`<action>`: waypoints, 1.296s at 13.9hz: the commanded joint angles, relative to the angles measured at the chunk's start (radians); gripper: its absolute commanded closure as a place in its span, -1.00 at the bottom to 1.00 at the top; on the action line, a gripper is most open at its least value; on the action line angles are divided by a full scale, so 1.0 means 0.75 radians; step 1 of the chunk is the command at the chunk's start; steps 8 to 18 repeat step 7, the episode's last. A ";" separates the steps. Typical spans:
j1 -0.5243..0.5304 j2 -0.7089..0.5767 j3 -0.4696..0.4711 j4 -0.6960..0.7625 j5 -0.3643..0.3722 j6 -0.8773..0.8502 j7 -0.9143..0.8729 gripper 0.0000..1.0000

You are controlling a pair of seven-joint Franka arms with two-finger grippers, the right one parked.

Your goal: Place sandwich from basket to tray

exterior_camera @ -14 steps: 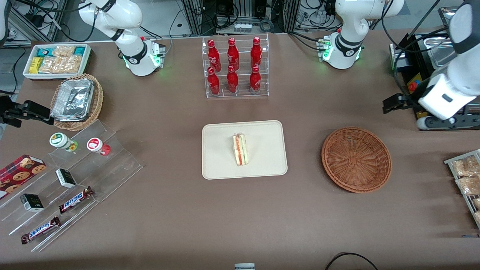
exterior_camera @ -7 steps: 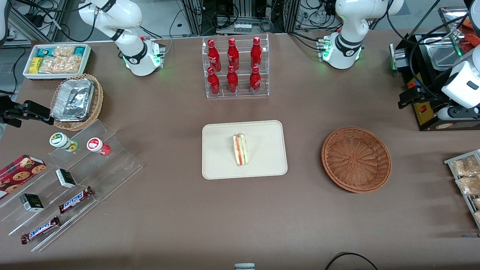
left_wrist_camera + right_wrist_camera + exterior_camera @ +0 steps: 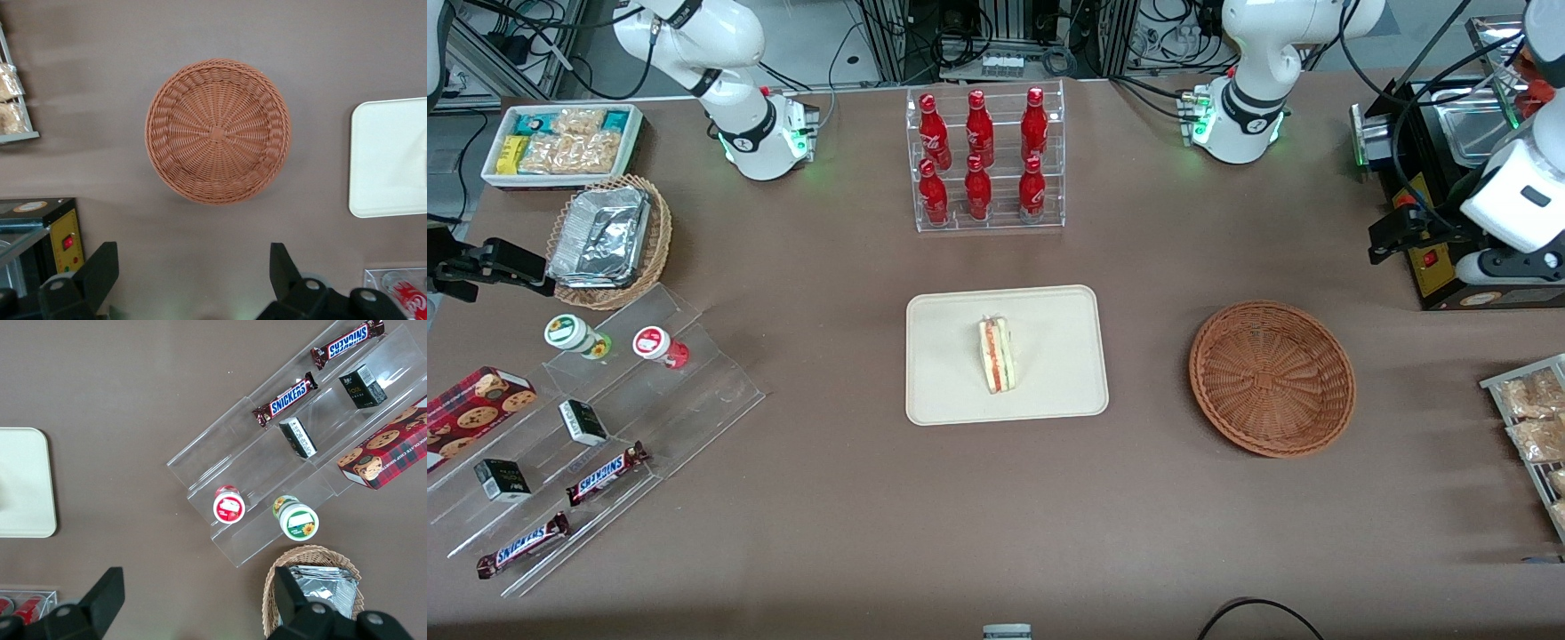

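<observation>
You see one sandwich (image 3: 996,356) on the tray (image 3: 951,373); the basket (image 3: 1272,378) at 3 o'clock holds nothing; hand (image 3: 193,277) spread.

Black control box with yellow panel and red button (image 3: 65,235) sits just beside the gripper (image 3: 192,257). Wire tray of bagged snacks (image 3: 1532,425) lies near it, closer to the front camera. Clear acrylic rack of red bottles (image 3: 984,160) and tan wicker basket of foil containers (image 3: 609,238) stand well apart from it, toward the parked arm's end.
</observation>
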 commanded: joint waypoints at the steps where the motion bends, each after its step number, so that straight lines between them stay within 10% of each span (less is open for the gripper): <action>1: -0.009 -0.017 0.001 -0.021 0.030 0.020 0.015 -0.99; 18: -0.009 -0.001 -0.001 0.003 0.016 0.018 0.013 -0.99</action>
